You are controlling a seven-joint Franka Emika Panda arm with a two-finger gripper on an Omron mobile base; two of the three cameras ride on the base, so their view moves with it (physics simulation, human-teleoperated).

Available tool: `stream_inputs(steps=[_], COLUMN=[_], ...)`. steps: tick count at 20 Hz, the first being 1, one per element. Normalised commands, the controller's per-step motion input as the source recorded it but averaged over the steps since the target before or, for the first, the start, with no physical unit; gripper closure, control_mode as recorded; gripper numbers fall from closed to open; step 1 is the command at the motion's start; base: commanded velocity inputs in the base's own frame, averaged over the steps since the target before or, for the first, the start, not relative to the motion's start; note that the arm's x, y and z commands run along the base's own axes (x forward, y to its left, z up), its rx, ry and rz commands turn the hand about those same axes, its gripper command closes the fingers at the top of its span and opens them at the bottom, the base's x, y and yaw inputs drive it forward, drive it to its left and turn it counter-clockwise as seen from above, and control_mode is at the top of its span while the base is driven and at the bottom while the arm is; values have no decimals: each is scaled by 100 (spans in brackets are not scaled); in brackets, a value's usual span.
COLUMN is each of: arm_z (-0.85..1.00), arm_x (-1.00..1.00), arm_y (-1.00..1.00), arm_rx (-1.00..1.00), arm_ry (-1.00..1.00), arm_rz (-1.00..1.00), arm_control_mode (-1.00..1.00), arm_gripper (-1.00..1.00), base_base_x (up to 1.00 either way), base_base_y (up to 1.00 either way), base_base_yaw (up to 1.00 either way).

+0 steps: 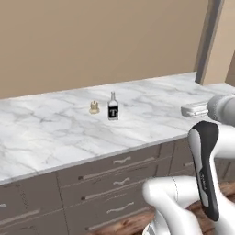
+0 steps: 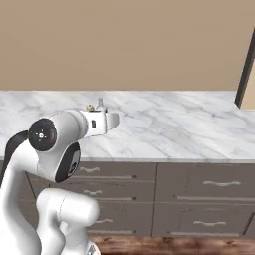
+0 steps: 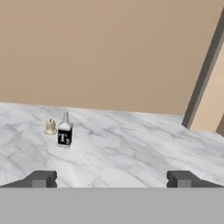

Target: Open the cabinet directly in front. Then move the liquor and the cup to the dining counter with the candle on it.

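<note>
The liquor (image 1: 113, 106), a small clear bottle with a narrow neck and a black label bearing a white T, is standing upright on the marble bench (image 1: 55, 133), nearer its far edge, just beside a small cream candle (image 1: 94, 108). The pincer (image 3: 111, 179) is gaping wide open over the bench, holding and touching nothing.

My arm is folded with the elbow high, wrist level, gripper (image 3: 111, 179) wide open and holding nothing.
</note>
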Motion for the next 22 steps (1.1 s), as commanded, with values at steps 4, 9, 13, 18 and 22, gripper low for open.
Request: stream_inputs(steps=[4,9,13,18,22], arm_z=[0,0,0,0,0], arm_x=[0,0,0,0,0], arm_y=[0,0,0,0,0], arm_rx=[0,0,0,0,0], arm_ry=[0,0,0,0,0], arm_rz=[0,0,0,0,0], arm_control_mode=[100,100,100,100,100], arm_gripper=[-100,-100,-100,-100,-100], base_base_x=[4,3,9,4,4], base_base_y=[-36,-38,-40,-38,-31], base_base_yaw=[-52,-60,-64,-66,-66])
